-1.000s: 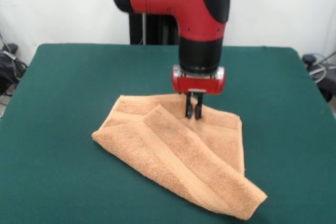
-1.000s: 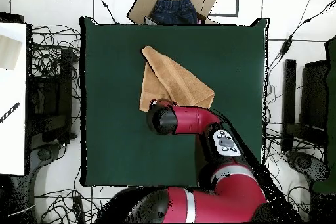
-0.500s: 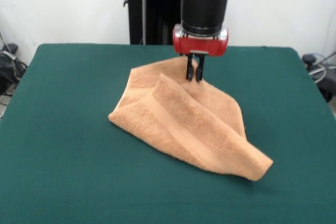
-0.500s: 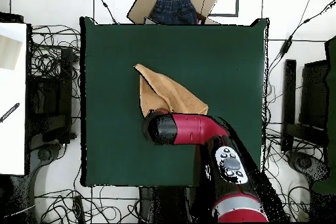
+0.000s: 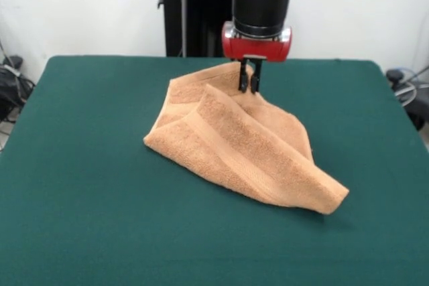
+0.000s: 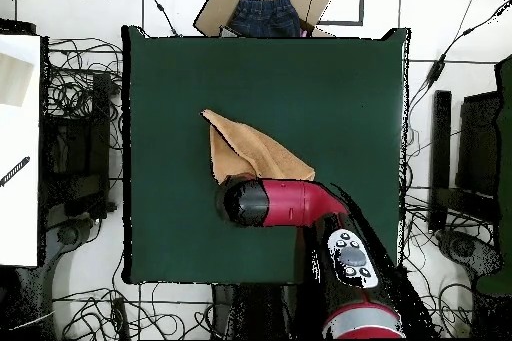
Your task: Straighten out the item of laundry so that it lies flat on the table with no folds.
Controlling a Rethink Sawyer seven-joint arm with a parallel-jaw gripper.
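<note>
In the front view, your end effector [image 5: 249, 85] has its two black fingers drawn together on the far edge of the towel [image 5: 241, 149], pinching a peak of cloth and holding it raised off the surface [image 5: 80, 199]. That raised grip is why the towel slopes down from the fingers like a tent, with the rest resting on the green cloth. You can see a thick diagonal fold running across the upper layer, from near the pinch to the rounded corner nearest the camera on the right. The left side lies bunched in a doubled ridge. So the towel is far from flat; I judge you are at the stage of pulling a held edge to drag the folded layer open. A high pinch lets the weight of the hanging cloth help the fold slide apart, but it may also let the whole towel travel without unfolding.

In the overhead view, the arm [image 6: 290, 204] covers the grip point, so you cannot read the fingers there. The towel [image 6: 245, 147] shows as a rough triangle near the middle of the surface [image 6: 340, 87], a little toward the picture's left, one pointed corner aimed up and left. There is free green cloth on all sides, so you have room to spread it in any direction
</note>
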